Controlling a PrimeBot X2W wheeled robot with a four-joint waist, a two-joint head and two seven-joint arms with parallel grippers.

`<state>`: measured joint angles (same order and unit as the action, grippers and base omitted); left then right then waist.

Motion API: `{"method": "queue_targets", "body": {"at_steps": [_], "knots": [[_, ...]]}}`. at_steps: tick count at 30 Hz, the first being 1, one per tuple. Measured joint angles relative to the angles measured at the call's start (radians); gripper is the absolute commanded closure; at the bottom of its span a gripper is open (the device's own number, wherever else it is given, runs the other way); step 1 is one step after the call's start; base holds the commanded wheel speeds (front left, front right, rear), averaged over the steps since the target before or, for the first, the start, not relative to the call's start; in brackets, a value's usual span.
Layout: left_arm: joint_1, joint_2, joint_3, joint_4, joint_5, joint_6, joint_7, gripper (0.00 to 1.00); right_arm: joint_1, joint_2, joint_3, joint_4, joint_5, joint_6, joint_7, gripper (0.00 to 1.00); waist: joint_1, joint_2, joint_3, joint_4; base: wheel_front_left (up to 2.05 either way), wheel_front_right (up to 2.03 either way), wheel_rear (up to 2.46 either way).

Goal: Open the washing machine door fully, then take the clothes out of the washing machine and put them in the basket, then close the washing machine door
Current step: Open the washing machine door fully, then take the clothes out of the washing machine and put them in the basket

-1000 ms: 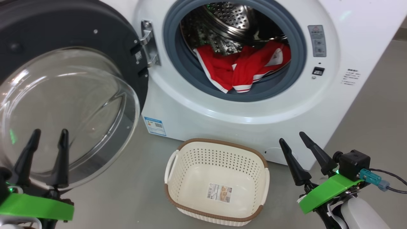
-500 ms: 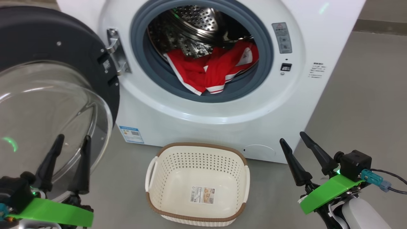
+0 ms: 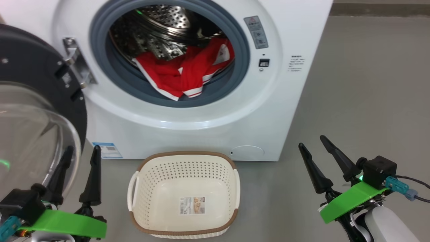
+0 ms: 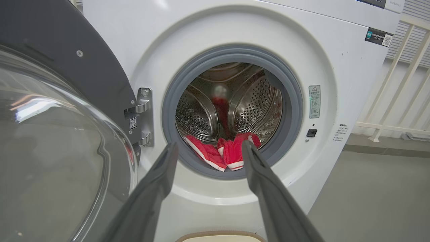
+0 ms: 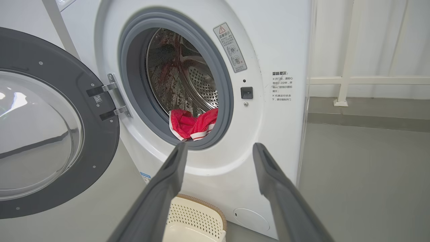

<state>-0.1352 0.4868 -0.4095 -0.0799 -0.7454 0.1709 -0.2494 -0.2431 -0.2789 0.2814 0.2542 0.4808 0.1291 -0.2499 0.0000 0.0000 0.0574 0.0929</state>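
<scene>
Your head view has swung right; the washing machine door (image 3: 33, 84) stands open; the clothes (image 3: 181, 75) lie at the drum's front edge in the washing machine (image 3: 208, 121); the basket (image 3: 183, 155) sits on the floor below; left gripper (image 3: 83, 148) and right gripper (image 3: 311, 141) gape, holding nothing.

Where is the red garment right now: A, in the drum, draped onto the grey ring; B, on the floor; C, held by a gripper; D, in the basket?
A: the clothes lie in the drum, hanging over the grey ring, with no fabric in the basket.
</scene>
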Motion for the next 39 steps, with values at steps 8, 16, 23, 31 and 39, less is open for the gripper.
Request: {"method": "queue_targets", "body": {"at_steps": [8, 16, 23, 31, 39], "knots": [[0.003, -0.072, 0.066, 0.042, 0.043, -0.021, 0.0, 0.0, -0.006, -0.01, -0.001, -0.008, -0.004, 0.0, 0.0, 0.0, 0.0, 0.0, 0.013, -0.068, 0.0, 0.0, 0.0], [0.039, -0.164, 0.156, 0.091, 0.123, -0.072, -0.002, 0.0, -0.007, -0.01, -0.004, -0.012, -0.007, 0.0, 0.0, 0.0, 0.0, 0.0001, 0.02, -0.122, 0.0, 0.0, 0.0], [0.056, -0.242, 0.225, 0.123, 0.214, -0.121, -0.003, 0.0, -0.007, -0.01, -0.018, -0.018, -0.013, 0.0, 0.0, 0.0, 0.0, 0.0, 0.021, -0.144, 0.0, 0.0, 0.0], [0.071, -0.309, 0.298, 0.163, 0.263, -0.179, -0.003, 0.0, -0.007, -0.004, -0.044, -0.023, -0.018, 0.0, 0.0, 0.0, 0.0, 0.0, 0.018, -0.147, 0.0, 0.0, 0.0], [0.076, -0.333, 0.328, 0.195, 0.301, -0.23, -0.003, 0.0, -0.007, 0.002, -0.053, -0.024, -0.021, 0.0, 0.0, 0.0, -0.0001, 0.0, 0.014, -0.14, 0.0, 0.0, 0.0]]}}
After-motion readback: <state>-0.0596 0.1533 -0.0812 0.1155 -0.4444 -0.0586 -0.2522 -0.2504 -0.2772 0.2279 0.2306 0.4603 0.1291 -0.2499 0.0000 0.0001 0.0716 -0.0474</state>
